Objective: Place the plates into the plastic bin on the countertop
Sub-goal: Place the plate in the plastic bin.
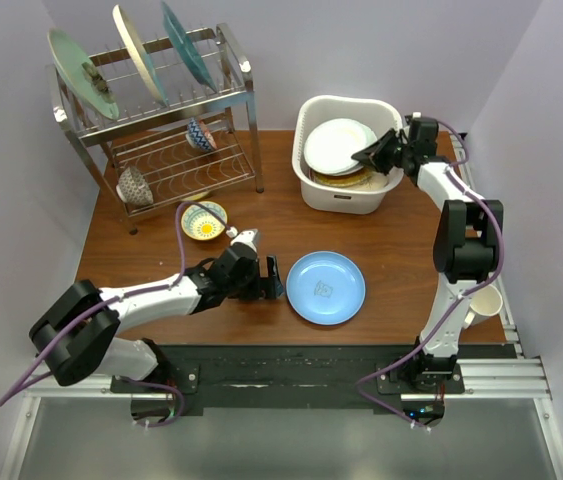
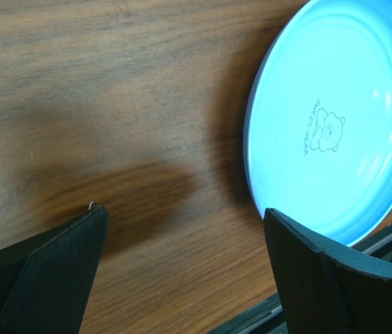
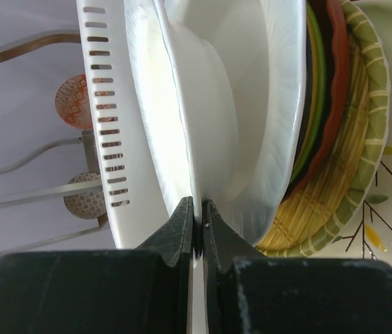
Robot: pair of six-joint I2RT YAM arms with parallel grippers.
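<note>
the bin (image 1: pixel 346 197) near the far right corner of the desk (image 1: pixel 401 250) holds a stack of plates. the white plate (image 1: pixel 336 145) is tilted on top, its rim pinched in the right jaws. the lower plates (image 3: pixel 335 139) show only edges. the blue plate (image 1: pixel 326 287) lies by the near edge, with the left jaws wide beside it.

White plastic bin (image 1: pixel 313 118), far right of desk (image 1: pixel 401 250): stacked plates (image 1: pixel 349 181) inside, white plate (image 1: pixel 339 146) tilted on top. Blue plate (image 1: pixel 326 287) flat on desk, bear print up, well apart from bin.
</note>
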